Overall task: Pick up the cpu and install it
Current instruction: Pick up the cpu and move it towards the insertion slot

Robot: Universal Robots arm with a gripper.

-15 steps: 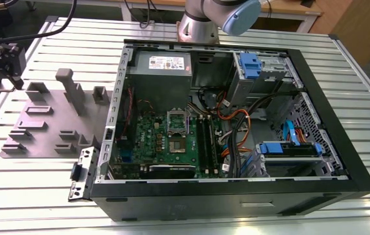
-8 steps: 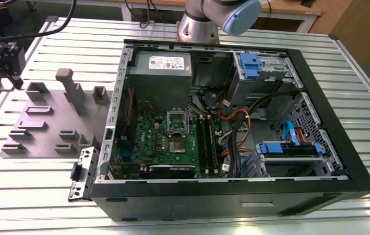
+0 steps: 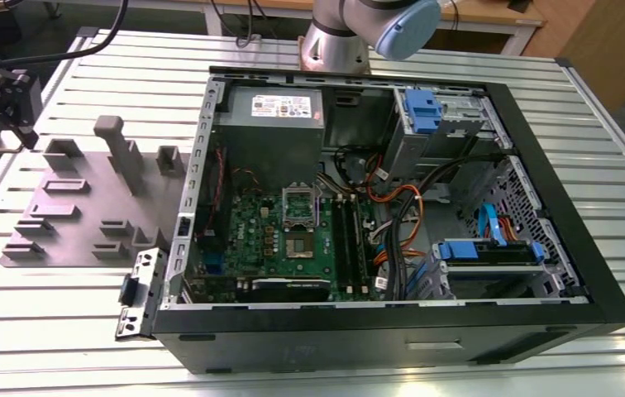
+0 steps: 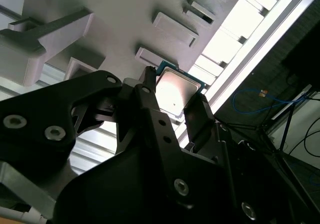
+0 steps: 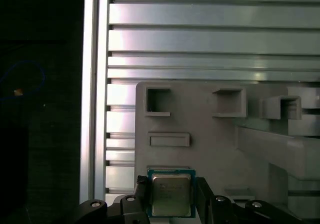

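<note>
The cpu (image 5: 171, 195) is a small square chip with a pale metal top and a green rim. It sits between my gripper's (image 5: 171, 204) two black fingers (image 5: 141, 194), which press against its opposite edges, held up well above the grey fixture plate (image 5: 210, 149). In the second wrist view the cpu (image 4: 175, 93) shows between the same fingers (image 4: 196, 109). In the exterior view my gripper (image 3: 11, 124) hangs over the far left corner of the plate (image 3: 70, 211). The open socket (image 3: 299, 217) lies on the green motherboard inside the computer case (image 3: 379, 331).
Upright grey blocks (image 3: 123, 153) rise from the fixture plate between my gripper and the case. Orange and black cables (image 3: 401, 223), blue drive bays (image 3: 489, 252) and a power supply (image 3: 274, 116) crowd the case. The slatted metal table's (image 5: 200, 34) edge lies close to the plate.
</note>
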